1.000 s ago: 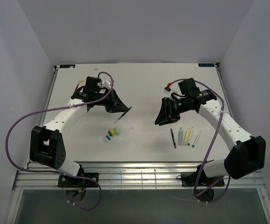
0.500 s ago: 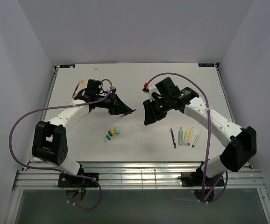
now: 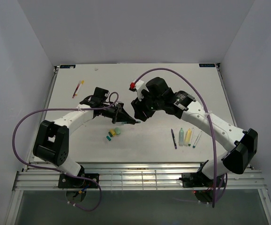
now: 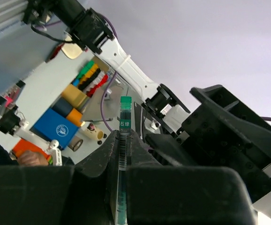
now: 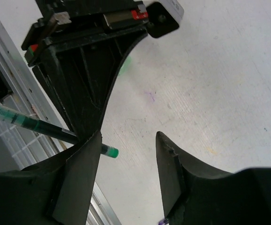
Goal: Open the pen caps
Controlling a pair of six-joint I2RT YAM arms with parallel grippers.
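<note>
While my left gripper pinches the teal pen above the bench, my right gripper is half open, with the pen's end poking into the gap. Loose pen caps lie just below, and the other pens are well off right.

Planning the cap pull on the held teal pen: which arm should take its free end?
Right. The right tool is open with the pen poking into its gap; the left tool is shut on the pen, busy holding it.
</note>
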